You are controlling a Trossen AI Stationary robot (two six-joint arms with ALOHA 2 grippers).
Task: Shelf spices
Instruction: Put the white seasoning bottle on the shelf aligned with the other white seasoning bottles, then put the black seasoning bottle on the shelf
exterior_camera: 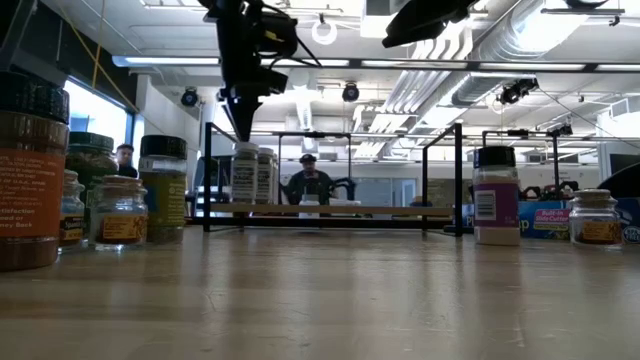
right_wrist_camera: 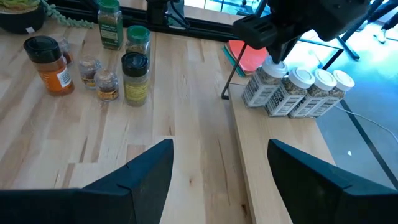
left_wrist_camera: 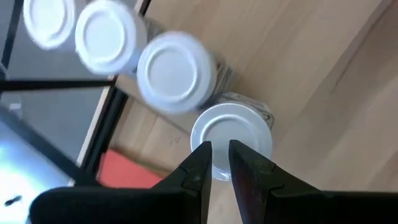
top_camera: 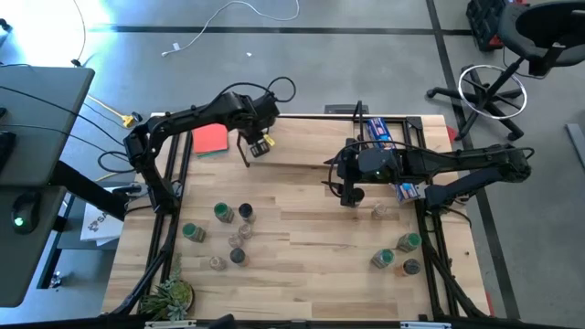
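Several white-lidded spice jars stand in a row on the left end of the shelf, a light board in a black wire frame. My left gripper points down over the nearest jar's lid, its fingers almost together with nothing between them. In the low view the left gripper ends just above that jar. My right gripper hangs open above the table before the shelf's middle, holding nothing. Loose jars stand on the table at the left and right. My left gripper comes from above, slanting down, with its nearly closed fingertips at the white lid of the jar at the near end of the row. I cannot tell whether the tips touch the lid. The jar stands upright on the shelf board.
A red card lies left of the shelf. A blue packet lies on the table right of the shelf. One jar stands near my right gripper. A plant sits at the near left corner. Bare wood lies between the two jar groups.
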